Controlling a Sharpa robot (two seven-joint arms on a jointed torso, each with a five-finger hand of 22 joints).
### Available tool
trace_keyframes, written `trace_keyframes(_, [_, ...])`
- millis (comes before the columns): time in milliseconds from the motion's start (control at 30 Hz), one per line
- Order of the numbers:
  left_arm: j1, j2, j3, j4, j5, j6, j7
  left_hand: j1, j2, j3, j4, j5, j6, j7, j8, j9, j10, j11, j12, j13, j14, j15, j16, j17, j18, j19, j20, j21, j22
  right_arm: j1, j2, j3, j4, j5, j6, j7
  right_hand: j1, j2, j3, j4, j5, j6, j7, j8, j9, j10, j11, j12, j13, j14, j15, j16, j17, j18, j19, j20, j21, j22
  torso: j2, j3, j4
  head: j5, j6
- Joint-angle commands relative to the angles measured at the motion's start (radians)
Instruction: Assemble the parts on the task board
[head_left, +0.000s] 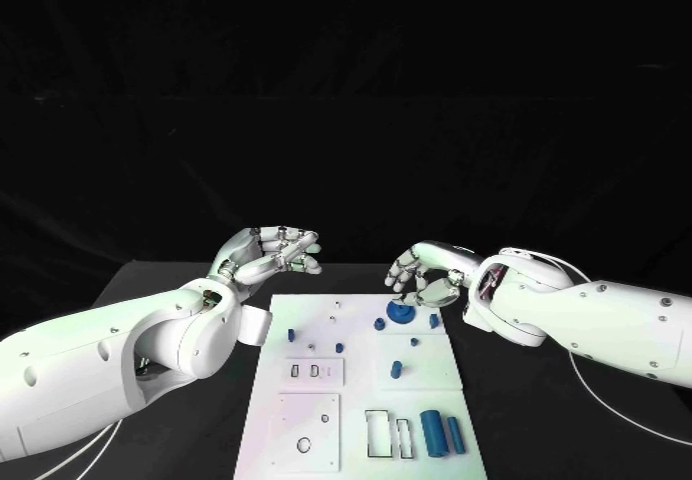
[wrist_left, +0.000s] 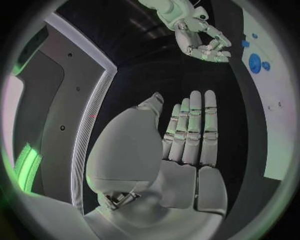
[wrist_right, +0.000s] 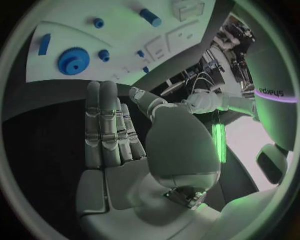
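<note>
1. The blue gear (head_left: 400, 316) lay flat on the far right part of the task board (head_left: 310, 440), just near of the right robot hand (head_left: 427, 277), which hovered over the board's far edge.
2. The right robot hand was nearer the gear; the left robot hand (head_left: 270, 254) hung off the board's far left corner.
3. Both robot hands held nothing, fingers loosely curled and apart.
4. Count: one gear; two blue cylinders (head_left: 441, 432) lying side by side at the near right, long axes running near-to-far.
5. The board rested on the black table (head_left: 159, 290).
</note>
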Motion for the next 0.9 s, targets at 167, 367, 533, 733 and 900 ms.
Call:
trace_keyframes(167, [0.01, -0.013, 0.006, 0.025, -0.03, 0.043, -0.024, -0.005, -0.008, 0.004, 0.0, 0.002, -0.001, 0.002, -0.005, 0.001, -0.003, 0.003, -0.012, -0.001, 0.004, 0.0, 0.01, 0.011, 0.012, 0.008, -0.001, 0.01, 0.003, 0.002, 0.021, 0.001, 0.018, -0.316, 0.043, -0.144, -0.006, -0.01, 0.008, 0.017, 0.0, -0.009, 0.0, -0.025, 0.017, -0.043, 0.003, -0.001, 0.009, 0.044, 0.005, 0.525, 0.494, -0.058, 0.171, 0.004, 0.43, 0.54, 0.036, -0.0049, 0.0009, -0.003, 0.0])
trace_keyframes(367, [0.015, -0.022, 0.007, 0.037, -0.031, 0.043, -0.025, -0.007, -0.009, 0.005, -0.001, 0.002, -0.003, 0.003, -0.009, 0.001, -0.007, 0.004, -0.022, -0.002, 0.01, -0.001, 0.026, 0.028, 0.012, 0.014, -0.004, 0.02, 0.007, -0.005, 0.038, 0.001, 0.02, -0.37, 0.057, -0.174, -0.005, -0.013, 0.006, 0.021, -0.003, -0.016, -0.002, -0.034, 0.023, -0.058, 0.008, -0.003, 0.01, 0.053, 0.011, 0.628, 0.598, -0.074, 0.205, 0.009, 0.522, 0.668, 0.049, -0.0076, 0.0022, -0.004, -0.002])
trace_keyframes(533, [0.018, -0.025, 0.008, 0.044, -0.031, 0.045, -0.026, -0.009, -0.009, 0.004, 0.0, 0.002, -0.005, 0.004, -0.012, 0.001, -0.01, 0.005, -0.026, -0.002, 0.009, -0.001, 0.031, 0.034, 0.012, 0.015, -0.004, 0.023, 0.009, -0.015, 0.053, 0.001, 0.012, -0.399, 0.049, -0.188, 0.002, -0.014, 0.005, 0.018, 0.002, -0.014, -0.002, -0.036, 0.027, -0.062, 0.009, -0.001, 0.013, 0.053, 0.014, 0.658, 0.624, -0.079, 0.215, 0.012, 0.552, 0.71, 0.056, -0.009, 0.0034, -0.004, 0.001])
trace_keyframes(733, [0.021, -0.027, 0.008, 0.049, -0.031, 0.045, -0.031, -0.013, -0.01, 0.003, 0.0, 0.002, -0.011, 0.011, -0.016, 0.0, -0.015, 0.009, -0.033, -0.002, 0.006, 0.002, 0.037, 0.043, 0.011, 0.014, -0.004, 0.027, 0.011, -0.028, 0.071, 0.0, 0.001, -0.41, 0.059, -0.19, 0.007, -0.014, 0.007, 0.016, 0.007, -0.011, -0.001, -0.035, 0.03, -0.066, 0.01, -0.002, 0.014, 0.057, 0.015, 0.684, 0.653, -0.086, 0.229, 0.014, 0.579, 0.751, 0.062, -0.0112, 0.0062, -0.006, 0.001])
trace_keyframes(900, [0.023, -0.026, 0.009, 0.051, -0.031, 0.045, -0.034, -0.015, -0.01, 0.002, 0.0, 0.002, -0.016, 0.015, -0.02, -0.001, -0.02, 0.013, -0.037, -0.002, 0.003, 0.004, 0.04, 0.048, 0.01, 0.013, -0.003, 0.029, 0.012, -0.04, 0.086, 0.0, -0.012, -0.413, 0.064, -0.188, 0.009, -0.009, 0.012, 0.016, 0.01, -0.009, 0.0, -0.035, 0.032, -0.067, 0.01, -0.001, 0.016, 0.057, 0.015, 0.693, 0.659, -0.088, 0.233, 0.015, 0.589, 0.766, 0.066, -0.0114, 0.007, -0.005, 0.0])
